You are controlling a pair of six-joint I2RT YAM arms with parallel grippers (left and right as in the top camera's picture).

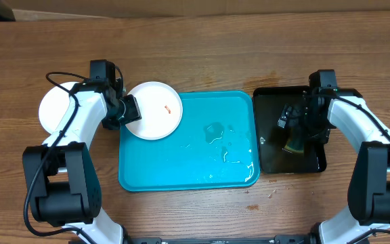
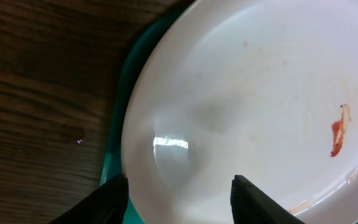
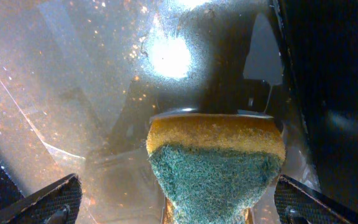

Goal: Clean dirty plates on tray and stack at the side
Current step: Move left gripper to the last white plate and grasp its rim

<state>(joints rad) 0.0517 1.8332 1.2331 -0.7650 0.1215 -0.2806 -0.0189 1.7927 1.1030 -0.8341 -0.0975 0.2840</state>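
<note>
The left gripper is hovering at the near rim of a white plate, its fingers standing apart with the plate's face showing between them and neither one clamping it. This plate, bearing a small orange-red smear, is lying over the far left corner of the turquoise tray and jutting past its rim, while a second white plate is sitting on the table off to the left, partly under the left arm. The right gripper is hanging over the black tray with its fingers spread wide, a yellow and green sponge lying between them and touching neither
</note>
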